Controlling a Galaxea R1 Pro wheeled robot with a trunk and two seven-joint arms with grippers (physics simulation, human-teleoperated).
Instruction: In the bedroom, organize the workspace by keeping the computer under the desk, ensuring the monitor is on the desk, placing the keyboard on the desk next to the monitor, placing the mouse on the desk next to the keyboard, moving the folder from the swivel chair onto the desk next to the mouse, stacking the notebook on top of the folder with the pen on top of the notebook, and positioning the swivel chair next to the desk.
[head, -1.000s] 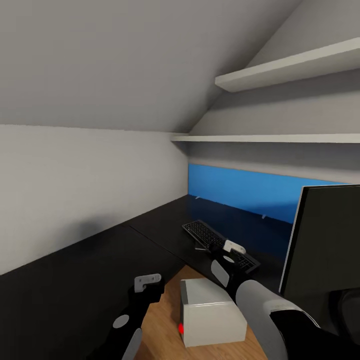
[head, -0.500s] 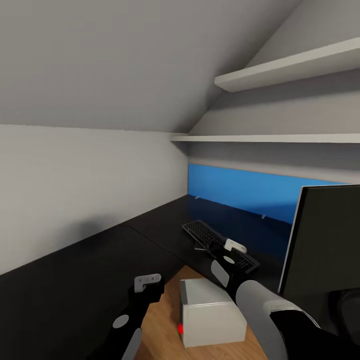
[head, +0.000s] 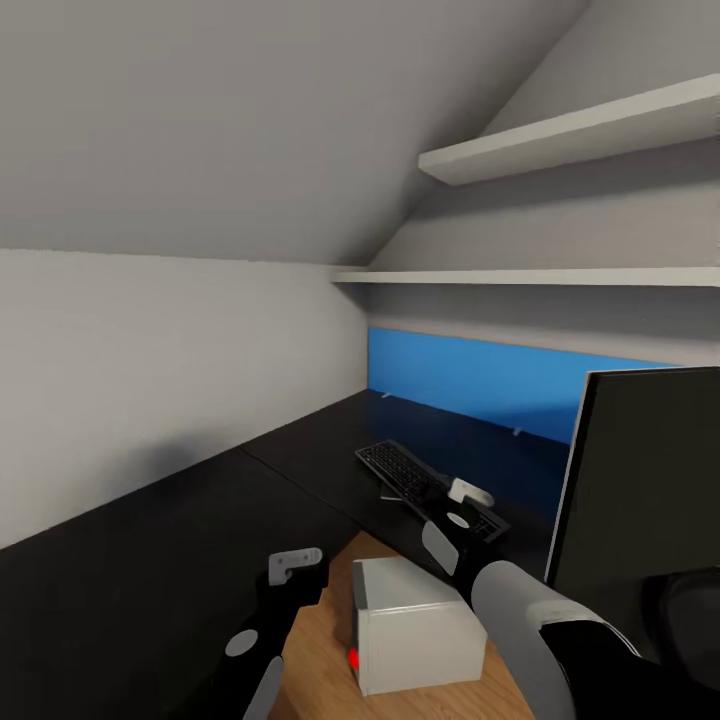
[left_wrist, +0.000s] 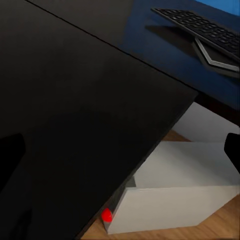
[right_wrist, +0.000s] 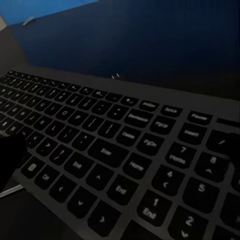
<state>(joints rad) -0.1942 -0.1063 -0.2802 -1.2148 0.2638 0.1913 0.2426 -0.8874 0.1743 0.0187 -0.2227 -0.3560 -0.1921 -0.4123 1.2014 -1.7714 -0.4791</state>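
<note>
Left gripper (head: 296, 562) hung low over the inner edge of the desk (head: 150, 560); whether its fingers were spread or pressed together I could not tell. Just to its right the computer (head: 415, 625) sat on the wooden floor in the desk's nook, partly tucked beneath the top in the left wrist view. Further right, the right gripper (head: 468, 492) hovered close above the near end of the keyboard (head: 410, 475), which lay on the desk; the right wrist view suggested its dark fingers were parted above the keys, gripping nothing. At the far right the monitor (head: 640, 490) stood on the desk. The step in hand looked like reaching for the keyboard beside the monitor. Next, the right gripper would need to descend and grip the keyboard's edge squarely.
</note>
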